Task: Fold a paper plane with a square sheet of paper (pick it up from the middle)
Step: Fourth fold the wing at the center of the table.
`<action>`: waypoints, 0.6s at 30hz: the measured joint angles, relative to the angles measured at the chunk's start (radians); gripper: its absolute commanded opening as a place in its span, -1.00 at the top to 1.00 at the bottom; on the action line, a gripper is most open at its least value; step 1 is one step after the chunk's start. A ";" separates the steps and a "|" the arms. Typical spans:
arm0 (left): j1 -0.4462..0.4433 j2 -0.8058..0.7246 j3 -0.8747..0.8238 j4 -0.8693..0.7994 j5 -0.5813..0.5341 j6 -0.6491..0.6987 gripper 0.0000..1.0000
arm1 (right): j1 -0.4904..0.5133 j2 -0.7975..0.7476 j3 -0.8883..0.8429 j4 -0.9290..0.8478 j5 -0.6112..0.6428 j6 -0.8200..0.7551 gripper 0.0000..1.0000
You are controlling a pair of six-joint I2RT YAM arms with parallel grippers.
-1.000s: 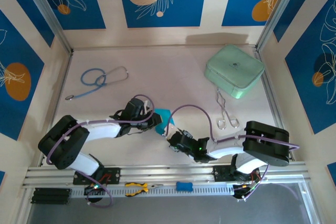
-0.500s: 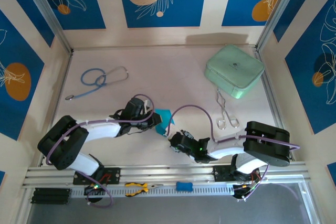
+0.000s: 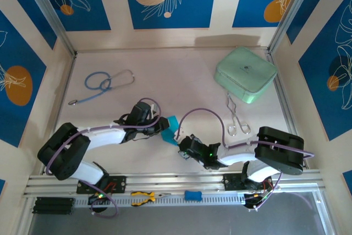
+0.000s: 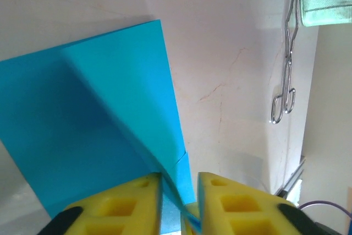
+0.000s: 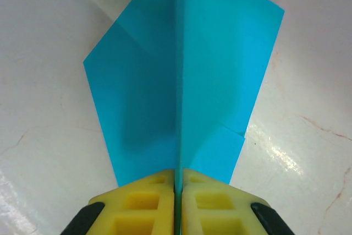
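The square sheet of paper (image 3: 172, 123) is bright cyan-blue and folded, lying on the table between my two grippers. In the right wrist view the paper (image 5: 220, 70) has an upright centre crease with a wing spread flat on each side. My right gripper (image 5: 177, 171) is shut on the near end of that crease, seen from above at the right gripper (image 3: 180, 142). My left gripper (image 4: 180, 177) straddles the opposite end of the paper (image 4: 99, 108); its yellow jaws stand apart with the crease loose between them. From above the left gripper (image 3: 166, 129) is at the paper's left edge.
A mint-green case (image 3: 245, 74) sits at the back right, with metal tongs (image 3: 236, 116) in front of it. A blue-tubed stethoscope (image 3: 104, 83) lies at the back left. Yellow pliers (image 3: 146, 196) and a small blue block (image 3: 192, 195) rest on the near rail.
My right jaws have closed onto the paper's centre crease. My left jaws have parted from it. The paper stands narrower and more upright in the top view.
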 measured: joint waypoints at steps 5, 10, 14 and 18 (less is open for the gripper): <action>0.000 -0.088 0.006 -0.078 -0.063 0.018 0.16 | -0.036 0.000 0.000 0.016 -0.071 0.029 0.81; 0.000 -0.188 0.006 -0.157 -0.136 0.021 0.13 | -0.102 0.000 0.000 0.026 -0.180 0.082 0.83; 0.000 -0.229 0.006 -0.192 -0.172 0.027 0.13 | -0.154 0.000 0.000 0.032 -0.272 0.122 0.83; 0.000 -0.231 0.005 -0.208 -0.183 0.029 0.14 | -0.193 0.000 0.000 0.044 -0.341 0.157 0.83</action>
